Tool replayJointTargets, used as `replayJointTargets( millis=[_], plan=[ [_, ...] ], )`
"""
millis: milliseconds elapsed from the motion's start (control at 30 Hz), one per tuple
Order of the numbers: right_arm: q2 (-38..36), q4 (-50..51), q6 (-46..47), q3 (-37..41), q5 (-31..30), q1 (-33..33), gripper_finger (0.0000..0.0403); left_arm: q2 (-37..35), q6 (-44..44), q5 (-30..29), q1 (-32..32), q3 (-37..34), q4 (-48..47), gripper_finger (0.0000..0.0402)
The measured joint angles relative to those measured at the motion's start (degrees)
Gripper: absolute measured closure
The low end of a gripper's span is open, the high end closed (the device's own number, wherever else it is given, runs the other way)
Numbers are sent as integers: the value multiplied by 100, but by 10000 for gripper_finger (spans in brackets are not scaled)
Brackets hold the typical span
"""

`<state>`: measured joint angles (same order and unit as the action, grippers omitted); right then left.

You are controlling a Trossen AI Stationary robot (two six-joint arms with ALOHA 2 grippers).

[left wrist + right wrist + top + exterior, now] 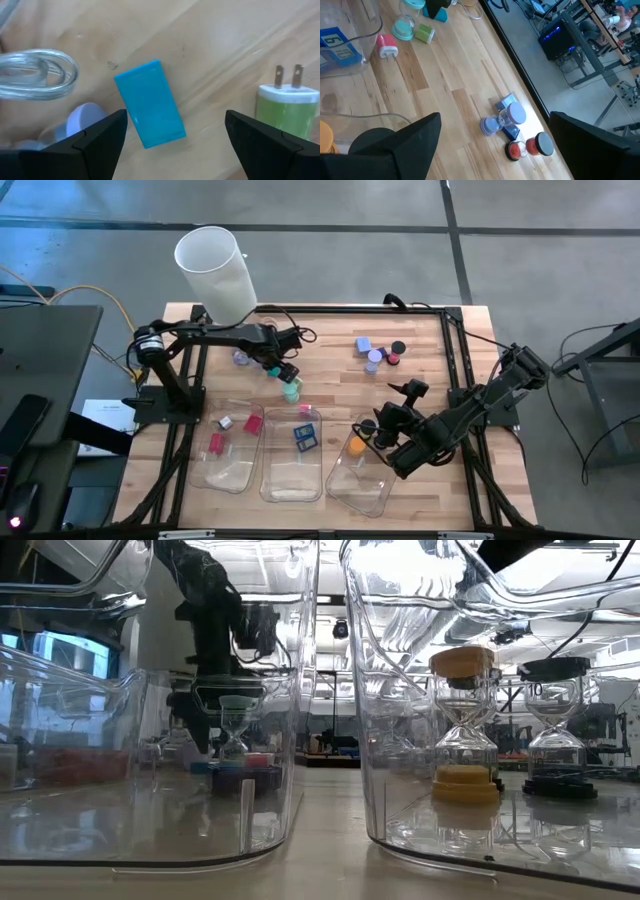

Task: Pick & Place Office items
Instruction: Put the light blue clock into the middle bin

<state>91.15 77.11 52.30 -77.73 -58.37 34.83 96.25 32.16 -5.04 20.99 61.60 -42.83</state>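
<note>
Three clear trays are seen in a row along the near edge of the desk (420, 370). In the left tray (228, 448) two red pieces and a small pale cube are held. In the middle tray (292, 455) blue blocks (305, 435) are held at its far end. In the right tray (358, 470) an orange-capped sand timer (464, 725) and a black-capped one (556, 730) stand upright side by side.

A tall white cylinder (215, 272) stands at the far left corner of the desk.

The left pincer (175, 135) is held open just above a teal block (150, 104) lying flat on the wood, beyond the far end of the middle tray. A green plug piece (288, 107) lies just beside that block, and a pale purple-capped timer (82, 117) lies on its other side.

The right pincer (492, 142) is held open over the far end of the right tray. A loose group of office items (378, 353), blue, purple, red and black, is left on the far right part of the desk.
</note>
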Motion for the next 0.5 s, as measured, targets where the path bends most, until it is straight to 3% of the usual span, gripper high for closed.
replayJointTargets(
  millis=[500],
  plan=[
    [0,-91,36,0,7,4,41,187,-67,122,72,13,60,74]
  ],
)
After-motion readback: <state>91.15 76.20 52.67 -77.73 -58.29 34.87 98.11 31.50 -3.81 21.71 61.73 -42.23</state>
